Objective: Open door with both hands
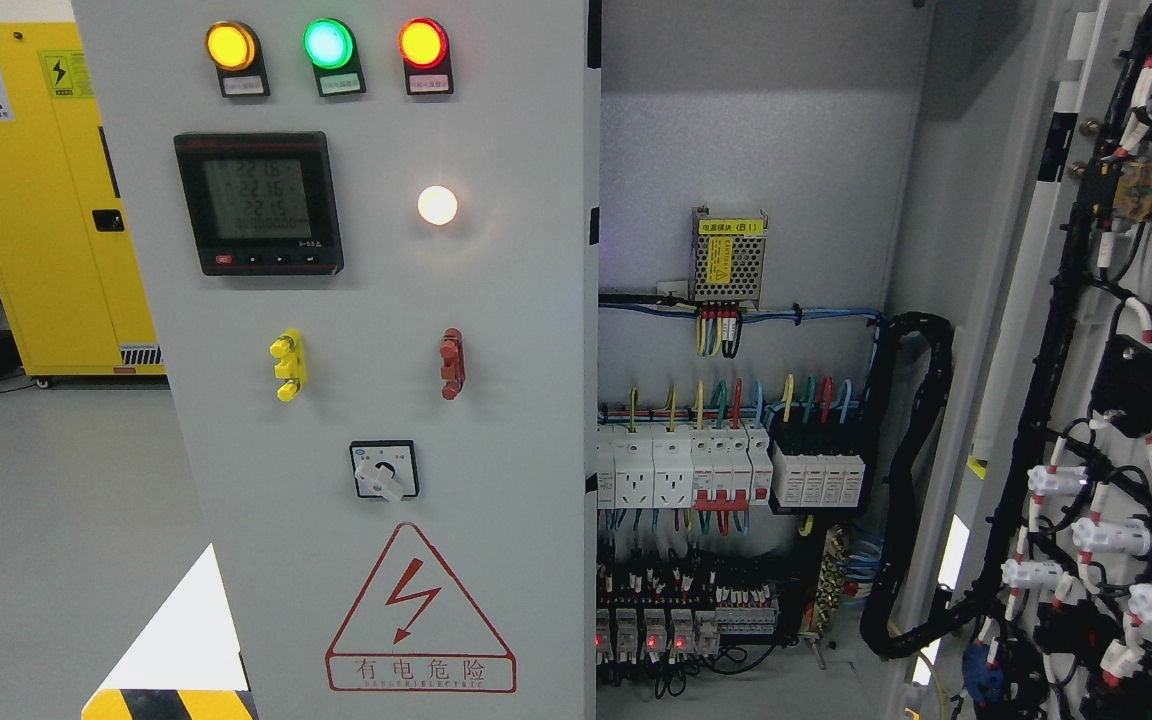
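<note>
probably an industrial electrical room: grey control cabinet (376,400), exposed breakers (681,465), yellow safety cabinet (36,200).

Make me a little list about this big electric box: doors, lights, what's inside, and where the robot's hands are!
left door: shut
right door: swung open, wires on its inner side
top lights: yellow light, green light, red light, all lit
white light: lit
screen: showing numbers
inside: white breakers, coloured wires
warning sign: red lightning triangle
robot's hands: not in view

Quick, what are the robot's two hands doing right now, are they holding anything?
Left hand: not in the picture, so it cannot be told.
Right hand: not in the picture either, cannot be told.
</note>
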`<state>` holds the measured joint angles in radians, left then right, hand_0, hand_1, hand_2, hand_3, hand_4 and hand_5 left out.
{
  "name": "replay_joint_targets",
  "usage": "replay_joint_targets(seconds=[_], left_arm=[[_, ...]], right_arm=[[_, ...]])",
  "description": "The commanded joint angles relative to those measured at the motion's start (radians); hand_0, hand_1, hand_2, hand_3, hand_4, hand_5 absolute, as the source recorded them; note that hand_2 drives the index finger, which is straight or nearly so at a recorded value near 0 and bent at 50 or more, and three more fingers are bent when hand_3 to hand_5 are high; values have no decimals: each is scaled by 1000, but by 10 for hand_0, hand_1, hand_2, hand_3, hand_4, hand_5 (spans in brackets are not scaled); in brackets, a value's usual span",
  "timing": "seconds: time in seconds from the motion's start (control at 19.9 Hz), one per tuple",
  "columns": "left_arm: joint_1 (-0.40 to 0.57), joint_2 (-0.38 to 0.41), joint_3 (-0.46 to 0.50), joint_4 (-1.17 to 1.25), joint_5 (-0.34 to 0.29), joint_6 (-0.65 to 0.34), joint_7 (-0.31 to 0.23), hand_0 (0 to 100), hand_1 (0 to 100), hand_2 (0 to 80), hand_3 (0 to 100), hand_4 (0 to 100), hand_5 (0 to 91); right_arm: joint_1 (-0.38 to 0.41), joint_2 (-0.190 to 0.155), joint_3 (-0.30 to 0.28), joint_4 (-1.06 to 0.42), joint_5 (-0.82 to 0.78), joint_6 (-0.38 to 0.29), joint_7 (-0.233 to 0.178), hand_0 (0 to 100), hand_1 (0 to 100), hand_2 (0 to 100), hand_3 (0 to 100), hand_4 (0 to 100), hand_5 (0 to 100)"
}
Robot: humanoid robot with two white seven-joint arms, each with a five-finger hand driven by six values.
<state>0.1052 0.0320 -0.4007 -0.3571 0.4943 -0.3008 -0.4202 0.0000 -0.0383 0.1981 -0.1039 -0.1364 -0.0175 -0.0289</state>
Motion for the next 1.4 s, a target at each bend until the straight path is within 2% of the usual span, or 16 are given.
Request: replay_joint_targets(seconds=[0.0, 0.1, 0.15, 0.4, 0.5, 0.75, 0.9, 1.05, 1.25, 1.35], left_arm=[[-9, -34, 80, 377, -3, 122, 154, 120, 556, 0, 0, 0, 0], [-9, -35, 80, 371, 0, 196, 269, 120, 556, 0, 0, 0, 0], [-9, -35, 80, 368, -2, 196, 293, 120, 556, 0, 0, 0, 0], [-30, -26, 79, 369, -5, 195, 307, 120, 556, 0, 0, 0, 0], [-32, -24, 79, 369, -5, 195, 307, 120, 556, 0, 0, 0, 0], [-35, -24, 80, 366, -5, 195, 307, 120, 556, 0, 0, 0, 0], [-33, -15, 79, 371, -7, 196, 305, 120, 556, 0, 0, 0, 0], [-35, -23, 79, 369, -7, 196, 299, 120, 556, 0, 0, 0, 0], [-42, -27, 79, 365, -7, 195, 307, 120, 556, 0, 0, 0, 0], [-44, -24, 75, 366, -8, 195, 308, 120, 556, 0, 0, 0, 0]], right_arm=[[34, 3, -2, -8, 4, -1, 0, 0, 500, 40, 0, 0, 0], [34, 8, -2, -8, 8, -1, 0, 0, 500, 40, 0, 0, 0], [34, 8, -2, -8, 8, -1, 0, 0, 500, 40, 0, 0, 0], [34, 12, -3, -13, 9, -2, 0, 0, 500, 40, 0, 0, 0], [43, 12, -3, -86, 5, -6, 0, 0, 500, 40, 0, 0, 0], [156, 11, -3, -524, 0, -29, 0, 0, 500, 40, 0, 0, 0], [221, 11, -3, -854, -2, -42, 0, 0, 500, 40, 0, 0, 0], [235, 12, -9, -1089, 1, -58, -3, 0, 500, 40, 0, 0, 0], [258, 12, -52, -1431, 0, -56, -5, 0, 500, 40, 0, 0, 0], [261, 0, -51, -1580, -2, -56, -3, 0, 500, 40, 0, 0, 0]])
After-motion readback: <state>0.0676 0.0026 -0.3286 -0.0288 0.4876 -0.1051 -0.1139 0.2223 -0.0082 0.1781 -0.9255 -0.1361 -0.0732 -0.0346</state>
